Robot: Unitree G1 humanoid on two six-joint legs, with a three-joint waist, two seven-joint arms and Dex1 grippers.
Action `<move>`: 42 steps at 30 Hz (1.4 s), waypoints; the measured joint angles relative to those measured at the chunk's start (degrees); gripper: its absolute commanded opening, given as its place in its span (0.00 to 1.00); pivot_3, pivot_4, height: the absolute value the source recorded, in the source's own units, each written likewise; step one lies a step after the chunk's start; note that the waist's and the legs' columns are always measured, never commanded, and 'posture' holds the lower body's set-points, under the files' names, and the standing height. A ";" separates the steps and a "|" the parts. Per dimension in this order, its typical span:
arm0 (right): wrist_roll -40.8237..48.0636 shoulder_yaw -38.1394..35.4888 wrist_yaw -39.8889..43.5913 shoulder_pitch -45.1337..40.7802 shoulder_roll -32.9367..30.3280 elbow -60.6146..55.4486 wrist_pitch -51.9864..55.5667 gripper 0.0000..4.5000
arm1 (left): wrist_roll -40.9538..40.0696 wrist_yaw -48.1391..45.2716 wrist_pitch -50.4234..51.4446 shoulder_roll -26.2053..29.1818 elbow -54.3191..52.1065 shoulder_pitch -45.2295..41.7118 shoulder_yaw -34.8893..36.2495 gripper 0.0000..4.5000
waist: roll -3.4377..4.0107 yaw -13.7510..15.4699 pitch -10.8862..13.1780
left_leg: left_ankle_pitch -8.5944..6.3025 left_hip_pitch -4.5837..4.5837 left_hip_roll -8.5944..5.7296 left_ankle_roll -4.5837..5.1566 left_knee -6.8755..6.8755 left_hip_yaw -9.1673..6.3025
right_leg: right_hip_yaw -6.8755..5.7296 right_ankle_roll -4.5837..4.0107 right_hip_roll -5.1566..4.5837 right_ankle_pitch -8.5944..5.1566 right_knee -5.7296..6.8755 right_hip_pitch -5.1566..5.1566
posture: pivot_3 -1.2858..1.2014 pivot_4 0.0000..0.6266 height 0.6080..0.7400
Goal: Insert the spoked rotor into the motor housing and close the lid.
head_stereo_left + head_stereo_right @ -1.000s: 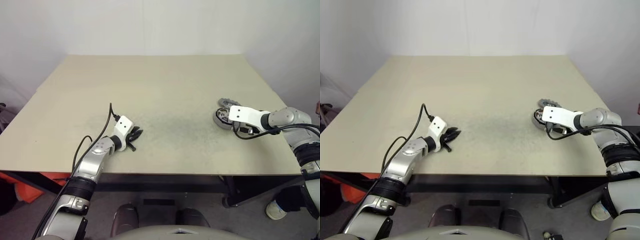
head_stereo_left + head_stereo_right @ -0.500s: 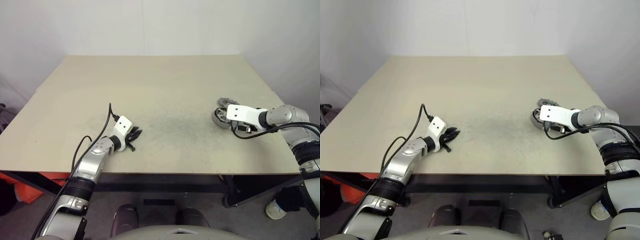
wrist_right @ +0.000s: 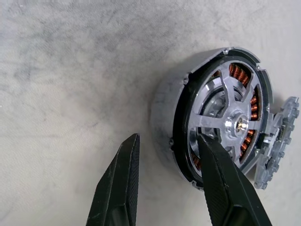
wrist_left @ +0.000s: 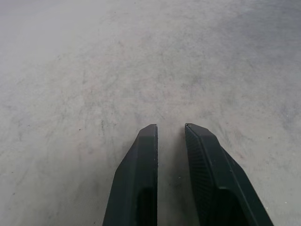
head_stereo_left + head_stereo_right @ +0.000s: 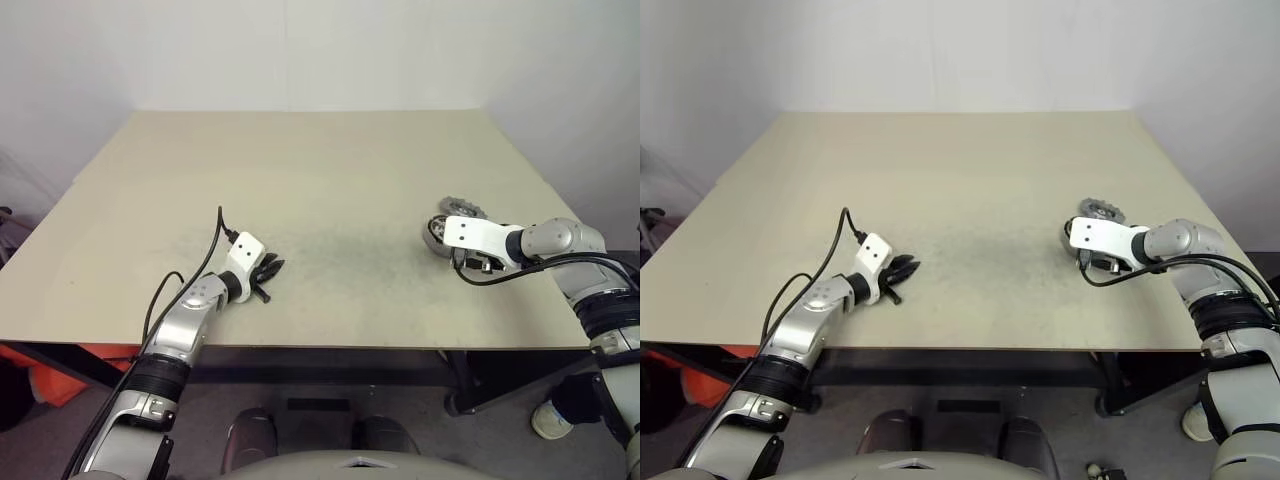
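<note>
The motor housing rests on the table at the right, its copper windings showing around the rim. Inside it sits the spoked rotor, shiny, with a small hub. Just behind the housing, the notched grey lid lies on the table, touching or overlapping the rim. My right gripper is open and straddles the housing's near wall, with one finger outside it and the other over the rotor. My left gripper hovers low over bare table at the front left, with a narrow gap between its fingers and nothing in it.
The table's right edge runs well to the right of the housing and lid. A black cable loops from my left wrist.
My right hand has shifted a little to the left over the housing, which sits slightly further left than before. The left arm has stayed still.
</note>
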 measured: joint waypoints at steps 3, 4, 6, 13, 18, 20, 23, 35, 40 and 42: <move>0.17 -0.06 0.10 0.00 0.36 0.00 0.28 0.47 | 0.01 0.02 0.00 0.09 -0.07 0.14 0.14 0.22 | 0.00 -0.03 0.00 | 0.00 0.02 0.00 0.00 0.00 0.00 | 0.00 0.00 0.01 0.00 0.00 0.02 | 0.52 0.00 1.00; 0.35 -0.09 0.13 0.00 0.54 0.01 0.34 0.44 | 0.01 0.03 0.01 0.10 -0.07 0.16 0.15 0.22 | -0.01 -0.03 0.00 | 0.00 0.04 0.00 0.00 0.00 0.00 | 0.00 0.00 0.01 0.00 0.00 0.03 | 0.52 0.00 1.00; 0.48 -0.46 0.04 -0.01 0.83 0.08 0.50 0.34 | 0.02 0.05 0.02 0.11 -0.08 0.19 0.15 0.22 | -0.01 -0.01 -0.01 | 0.00 0.06 0.00 0.00 0.01 0.00 | 0.00 0.01 0.00 0.00 0.00 0.06 | 0.52 0.00 1.00; 1.41 -0.49 1.89 0.11 1.37 0.39 0.37 0.00 | 0.04 0.31 0.06 0.35 -0.22 0.48 0.23 0.22 | -0.15 -0.48 -0.06 | 0.00 0.21 0.00 -0.01 0.02 0.00 | 0.00 0.05 0.01 -0.03 -0.01 0.17 | 0.52 0.00 1.00; 1.10 -0.36 0.79 -0.78 2.38 2.38 -0.75 0.00 | 0.03 0.57 0.06 0.34 -0.28 0.79 0.23 0.22 | -0.16 -1.05 -0.06 | 0.01 0.25 0.00 -0.02 0.03 -0.01 | 0.00 0.40 0.01 -0.23 -0.01 0.19 | 0.52 0.00 1.00; 1.08 -0.25 0.62 -1.18 2.66 3.03 -1.20 0.00 | 0.03 0.61 0.07 0.35 -0.37 0.88 0.23 0.22 | -0.16 -1.22 -0.06 | 0.01 0.26 0.00 -0.02 0.03 -0.01 | 0.00 0.40 0.01 -0.23 -0.01 0.20 | 0.52 0.00 1.00; 1.19 -0.27 0.13 -2.04 3.57 4.48 -1.30 0.00 | 0.03 0.61 0.11 0.35 -0.74 1.04 0.21 0.22 | -0.18 -1.53 -0.05 | 0.01 0.28 0.00 -0.02 0.06 -0.01 | 0.01 0.40 0.01 -0.23 -0.01 0.21 | 0.52 0.00 1.00; 18.52 -10.17 -0.69 -3.05 16.68 -9.55 34.52 0.00 | -0.10 0.43 0.04 0.58 -2.24 1.68 0.19 0.22 | 0.08 -2.13 0.07 | 0.11 -0.16 0.04 -0.18 -0.03 -0.02 | -0.03 -0.27 0.22 0.15 0.25 -0.49 | 0.52 0.00 1.00; 26.87 -12.14 -1.98 -3.11 19.99 -23.27 52.54 0.00 | -0.15 0.25 0.02 0.58 -2.54 1.65 0.16 0.22 | 0.08 -0.97 0.07 | 0.08 -0.37 0.04 -0.15 -0.09 0.00 | -0.03 -0.31 0.22 0.13 0.15 -0.71 | 0.52 0.00 1.00; 29.42 -13.07 -4.09 -3.13 22.42 -26.20 59.04 0.00 | -0.15 0.26 0.02 0.70 -2.53 1.65 0.20 0.22 | 0.08 -0.79 0.07 | 0.09 -0.36 0.04 -0.17 -0.10 0.00 | -0.01 -0.30 0.22 0.13 0.15 -0.71 | 0.52 0.00 1.00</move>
